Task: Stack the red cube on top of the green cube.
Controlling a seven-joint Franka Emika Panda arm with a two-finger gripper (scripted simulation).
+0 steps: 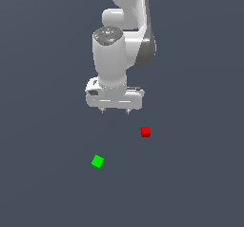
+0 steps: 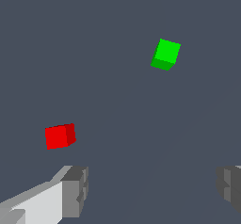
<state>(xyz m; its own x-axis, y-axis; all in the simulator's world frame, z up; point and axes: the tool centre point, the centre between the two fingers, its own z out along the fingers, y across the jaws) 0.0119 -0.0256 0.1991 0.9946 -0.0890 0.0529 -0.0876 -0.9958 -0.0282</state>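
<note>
The end effector (image 1: 115,110) is held released and empty. The red cube (image 1: 146,131) is seen at eight o'clock in the wrist view, apart from the green cube (image 1: 97,161). Judged light and rigid; opposite flat faces are recommended for grasping.

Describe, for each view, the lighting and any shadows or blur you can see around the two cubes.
Exterior view: flat, even light, no cast shadows under the red cube or green cube; edges sharp. Wrist view: each cube shows one brighter and one darker face, no shadow on the ground, no blur; the gripper fingers are cropped by the frame.
</note>
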